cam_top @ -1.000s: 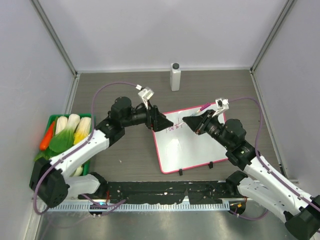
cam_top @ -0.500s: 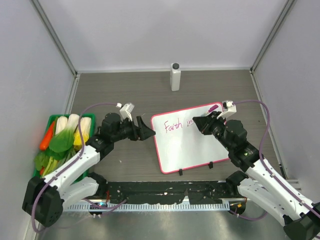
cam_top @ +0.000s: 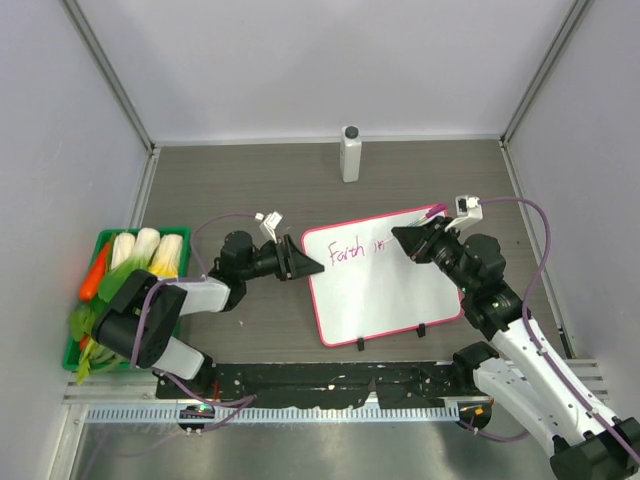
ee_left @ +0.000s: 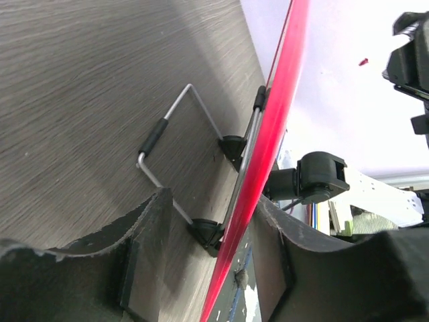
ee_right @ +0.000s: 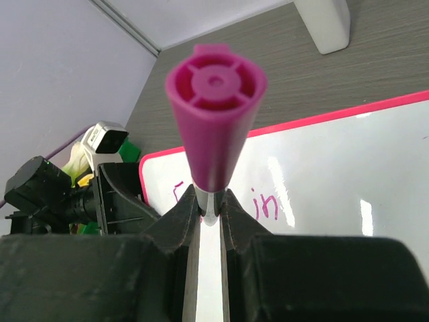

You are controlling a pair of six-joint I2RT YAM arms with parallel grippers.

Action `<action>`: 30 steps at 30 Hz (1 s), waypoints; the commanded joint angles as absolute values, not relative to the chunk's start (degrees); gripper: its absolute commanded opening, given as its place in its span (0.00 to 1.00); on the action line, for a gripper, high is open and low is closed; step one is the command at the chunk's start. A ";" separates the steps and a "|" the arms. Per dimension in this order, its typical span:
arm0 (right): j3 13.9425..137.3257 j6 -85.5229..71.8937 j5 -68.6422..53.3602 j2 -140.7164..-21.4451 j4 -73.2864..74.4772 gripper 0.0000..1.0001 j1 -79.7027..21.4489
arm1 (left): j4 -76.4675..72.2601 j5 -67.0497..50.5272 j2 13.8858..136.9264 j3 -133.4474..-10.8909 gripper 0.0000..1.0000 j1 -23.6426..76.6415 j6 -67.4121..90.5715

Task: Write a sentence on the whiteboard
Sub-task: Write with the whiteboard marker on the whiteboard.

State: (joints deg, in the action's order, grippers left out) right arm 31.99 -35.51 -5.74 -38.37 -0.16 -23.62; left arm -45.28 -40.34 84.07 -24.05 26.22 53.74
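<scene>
The whiteboard point(cam_top: 390, 300), white with a pink-red frame, lies right of centre. On it the sentence point(cam_top: 358, 251) reads "Faith in" in pink. My left gripper point(cam_top: 305, 262) is at the board's left edge. In the left wrist view its jaws point(ee_left: 214, 201) straddle the red frame point(ee_left: 281, 87), open, with a gap on the left side. My right gripper point(cam_top: 410, 240) hovers over the board's upper right, shut on a pink marker point(ee_right: 214, 114). The word "in" point(ee_right: 266, 204) shows just beyond its fingers.
A white bottle point(cam_top: 350, 153) stands at the back centre. A green bin of vegetables point(cam_top: 125, 280) sits at the left wall. The board's wire stand point(ee_left: 167, 121) and black clip feet point(ee_left: 231, 144) lie under its near edge. Grey walls enclose the table.
My left gripper left the board's top-left corner, pulled back left, then came in on the left edge with narrower jaws. My right gripper shifted right along the board with the marker.
</scene>
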 commanded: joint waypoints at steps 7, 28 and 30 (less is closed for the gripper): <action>29.97 -35.08 -14.06 -37.53 -4.75 0.01 -17.58 | -43.01 -41.32 85.70 -30.49 0.15 25.93 44.93; 30.58 -27.25 -8.70 -38.49 -3.43 0.01 -17.49 | -13.29 -34.12 75.07 -29.18 0.00 16.44 27.34; 30.59 -27.25 -9.23 -39.02 -3.78 0.01 -17.49 | -11.08 -31.21 73.22 -28.74 0.00 16.44 26.11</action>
State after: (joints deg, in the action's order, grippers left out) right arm 29.76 -28.99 -9.52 -38.09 -1.69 -17.76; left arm -23.16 -49.41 75.59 -30.70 18.68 39.86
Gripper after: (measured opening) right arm 0.174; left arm 0.102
